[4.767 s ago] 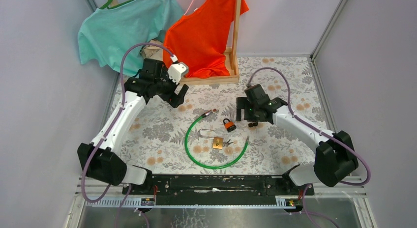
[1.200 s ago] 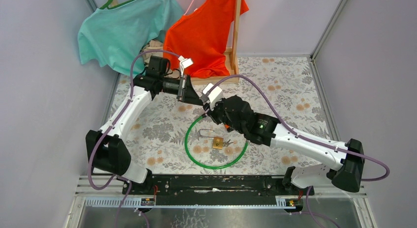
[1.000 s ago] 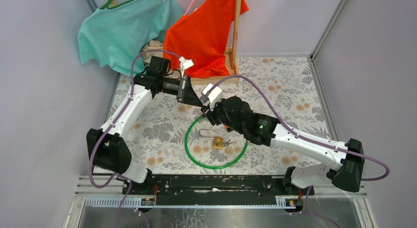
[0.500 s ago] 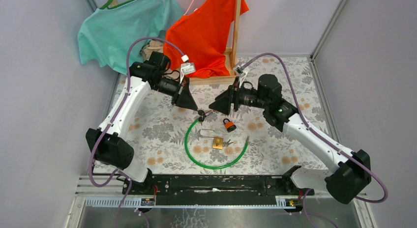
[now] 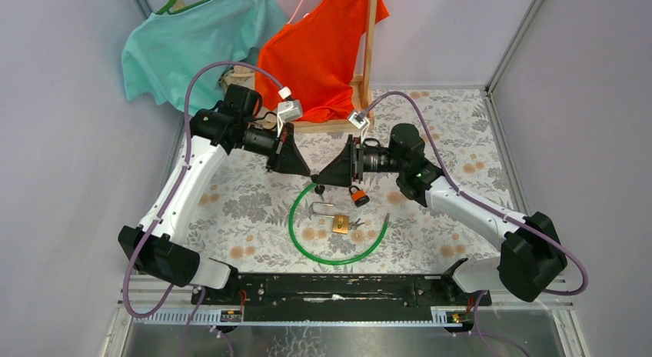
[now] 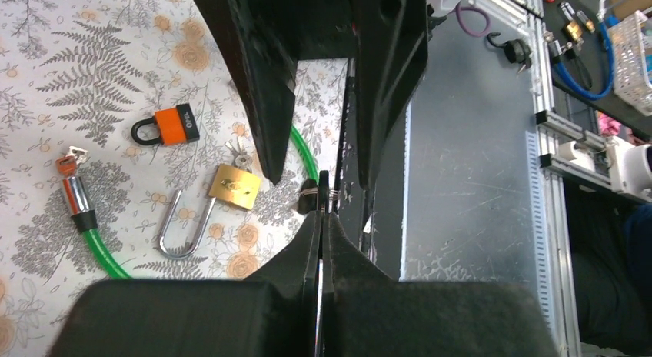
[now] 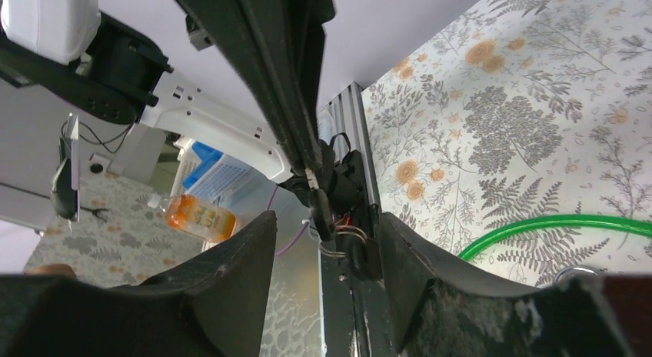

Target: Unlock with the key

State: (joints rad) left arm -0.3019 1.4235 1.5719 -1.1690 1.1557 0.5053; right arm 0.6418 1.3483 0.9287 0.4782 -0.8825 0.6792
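Observation:
My left gripper [image 5: 309,173] hangs over the mat, shut on the thin blade of a key [image 6: 324,197]. From that key a ring with two black key heads [image 7: 324,215] dangles. My right gripper [image 5: 321,177] faces it tip to tip and stands open, its fingers [image 7: 231,280] on either side of the dangling heads. Below lie an orange padlock [image 5: 357,195], a brass padlock [image 5: 340,224] with a long silver shackle [image 6: 181,228], and a green cable lock [image 5: 332,255] whose end [image 6: 74,194] carries an orange-headed key.
A wooden rack [image 5: 367,80] with an orange shirt [image 5: 319,49] and a teal shirt [image 5: 196,41] stands at the back. Small keys [image 6: 240,152] lie beside the brass padlock. Grey walls close in both sides.
My right gripper has pulled back from low over the locks and turned to face the left gripper tip to tip. The left gripper has shifted right and now holds the key.

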